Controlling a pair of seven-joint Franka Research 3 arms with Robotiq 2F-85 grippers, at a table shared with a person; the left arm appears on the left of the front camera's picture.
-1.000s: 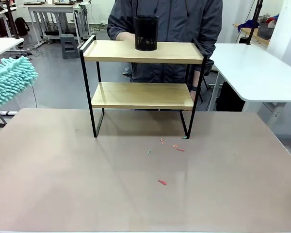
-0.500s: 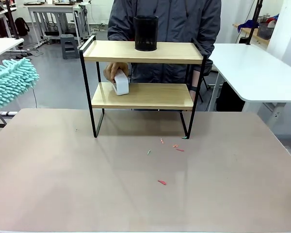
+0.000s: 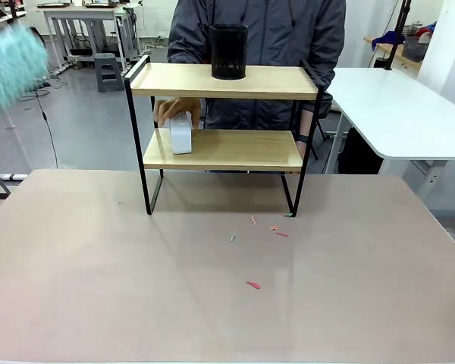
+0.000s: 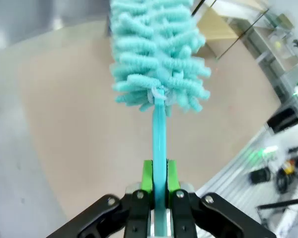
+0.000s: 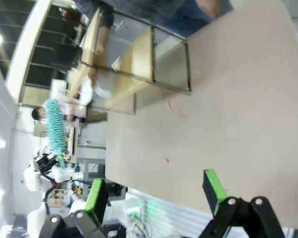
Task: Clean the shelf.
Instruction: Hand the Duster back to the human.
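The shelf (image 3: 224, 114) stands on the tabletop (image 3: 98, 288) at the middle of its far edge, its four black legs planted just inside that edge. A black mesh cup (image 3: 228, 51) sits on the upper board, near the middle. On the lower board, at its left end, the person's hand (image 3: 176, 109) holds a small white object (image 3: 181, 134) (what it is, I cannot tell).

The left gripper (image 4: 160, 173) is clamped on the thin handle of a teal fluffy duster (image 4: 156, 49), green pads pressed on either side of the handle, with the head rising beyond the fingertips. In the front view the duster head is a blur beyond the tabletop's far left corner, about level with the upper board or a little higher, and well apart from the shelf; it touches neither board.

The right gripper (image 5: 155, 191) hangs well above the tabletop with its fingers spread wide and nothing between them.

A few small red and green scraps (image 3: 254, 285) lie on the tabletop in front of the shelf's right legs, toward the middle.
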